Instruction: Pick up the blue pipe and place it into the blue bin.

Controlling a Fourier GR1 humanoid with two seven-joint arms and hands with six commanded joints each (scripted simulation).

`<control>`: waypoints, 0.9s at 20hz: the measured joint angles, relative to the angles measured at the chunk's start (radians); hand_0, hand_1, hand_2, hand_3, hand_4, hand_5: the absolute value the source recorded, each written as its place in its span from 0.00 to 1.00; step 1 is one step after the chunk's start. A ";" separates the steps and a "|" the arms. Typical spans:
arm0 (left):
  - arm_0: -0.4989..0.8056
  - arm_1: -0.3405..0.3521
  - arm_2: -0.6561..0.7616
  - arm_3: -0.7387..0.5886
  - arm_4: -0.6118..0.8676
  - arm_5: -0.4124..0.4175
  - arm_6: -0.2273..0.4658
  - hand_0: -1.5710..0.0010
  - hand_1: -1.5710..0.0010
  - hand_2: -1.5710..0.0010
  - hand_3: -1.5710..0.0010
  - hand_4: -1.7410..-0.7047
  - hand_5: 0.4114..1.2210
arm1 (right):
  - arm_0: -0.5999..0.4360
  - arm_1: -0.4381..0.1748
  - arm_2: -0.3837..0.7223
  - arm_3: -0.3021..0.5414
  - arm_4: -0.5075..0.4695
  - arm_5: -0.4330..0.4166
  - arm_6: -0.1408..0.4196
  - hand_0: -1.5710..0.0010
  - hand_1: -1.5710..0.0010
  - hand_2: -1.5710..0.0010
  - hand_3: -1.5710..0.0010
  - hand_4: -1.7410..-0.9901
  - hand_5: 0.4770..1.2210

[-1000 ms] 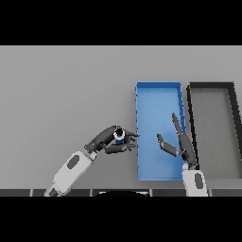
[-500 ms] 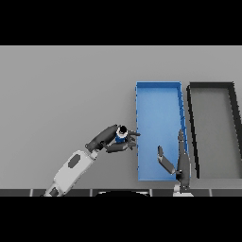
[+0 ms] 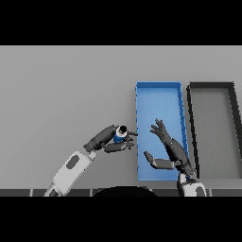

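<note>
— Where's the blue pipe (image 3: pixel 118 136)?
— Centre frame, just left of the blue bin (image 3: pixel 158 100) — pinched in the left hand (image 3: pixel 108 139).
— And the right hand (image 3: pixel 166 144)?
— Over the bin's lower half, fingers spread wide. A black bin (image 3: pixel 211 86) sits at the right.

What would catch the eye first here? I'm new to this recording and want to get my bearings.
The bright blue bin stands out right of centre on the grey table, with a dark bin beside it on the right. Just left of the blue bin's near end, the left hand is curled round the small blue pipe. The right hand hangs open over the blue bin's near part.
</note>
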 measured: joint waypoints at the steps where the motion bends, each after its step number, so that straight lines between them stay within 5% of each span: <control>1: 0.004 0.006 0.000 0.001 -0.003 -0.006 -0.007 0.00 0.00 0.00 0.08 0.01 1.00 | -0.060 -0.005 0.005 0.003 -0.014 0.015 0.026 1.00 1.00 1.00 1.00 0.53 0.03; 6: -0.012 -0.004 0.007 0.005 -0.006 -0.008 -0.003 0.00 0.00 0.00 0.08 0.01 1.00 | -0.264 -0.019 0.059 0.006 -0.040 0.048 0.178 1.00 1.00 1.00 1.00 0.56 0.01; 8: -0.008 -0.003 0.006 -0.005 0.004 -0.020 -0.004 0.00 0.00 0.00 0.08 0.01 1.00 | -0.340 -0.012 0.088 0.016 -0.042 0.061 0.198 1.00 1.00 1.00 1.00 0.58 0.03; 11: -0.011 -0.001 0.012 0.005 0.005 -0.038 -0.030 0.00 0.00 0.00 0.04 0.14 1.00 | -0.445 0.006 0.122 0.029 -0.038 0.071 0.210 1.00 1.00 1.00 1.00 0.65 0.05; 18: 0.000 0.001 0.022 0.015 -0.022 -0.064 -0.045 0.00 0.00 0.00 0.01 0.26 1.00 | -0.612 0.055 0.138 0.132 -0.052 0.079 0.327 1.00 1.00 0.99 1.00 0.71 0.03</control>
